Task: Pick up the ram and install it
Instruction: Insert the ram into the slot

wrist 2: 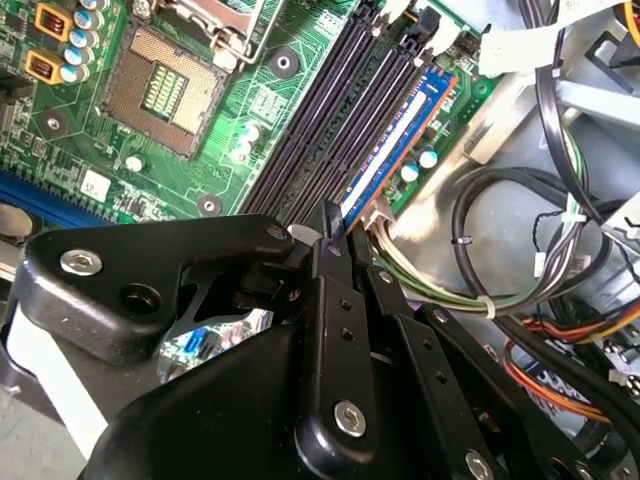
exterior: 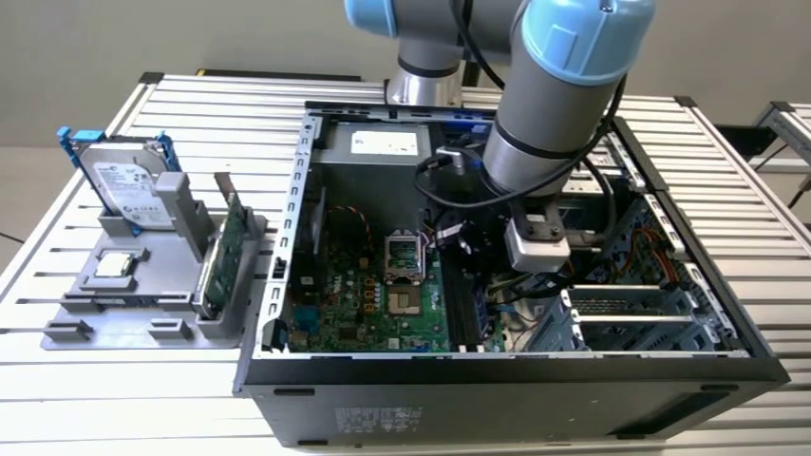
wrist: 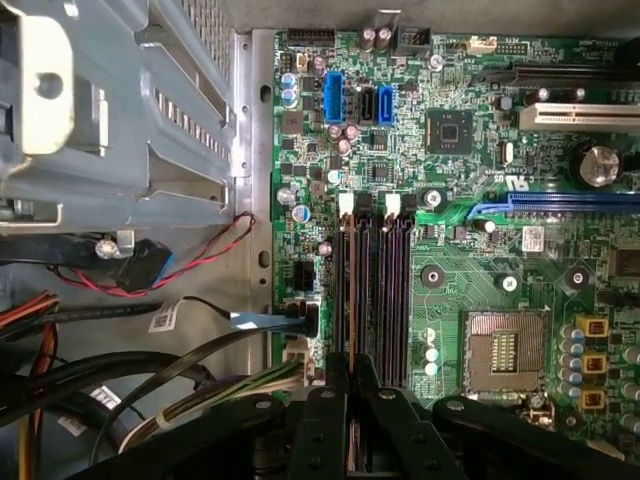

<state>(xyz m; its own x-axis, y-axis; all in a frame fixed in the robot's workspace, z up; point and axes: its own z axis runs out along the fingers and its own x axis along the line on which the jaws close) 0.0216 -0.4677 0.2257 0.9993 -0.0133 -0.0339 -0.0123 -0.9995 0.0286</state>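
crowded motherboard (wrist 2: 250, 100) – tool (wrist 2: 330, 215) pressed together, pinching ram (wrist 2: 395, 145) in outermost slot.

Ram (wrist 2: 395, 150) near end hidden behind fingers (wrist 2: 333, 235); grip on it unclear.

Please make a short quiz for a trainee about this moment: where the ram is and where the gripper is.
1. True or false: the ram lies on the grey holder beside the hard drive.
2. The gripper is at: A the hard drive; B the memory slots; C the grey holder.
3. Fill in: among the slots, the ram is in the one ___ from the CPU socket.
Key: 1 false; 2 B; 3 farthest.
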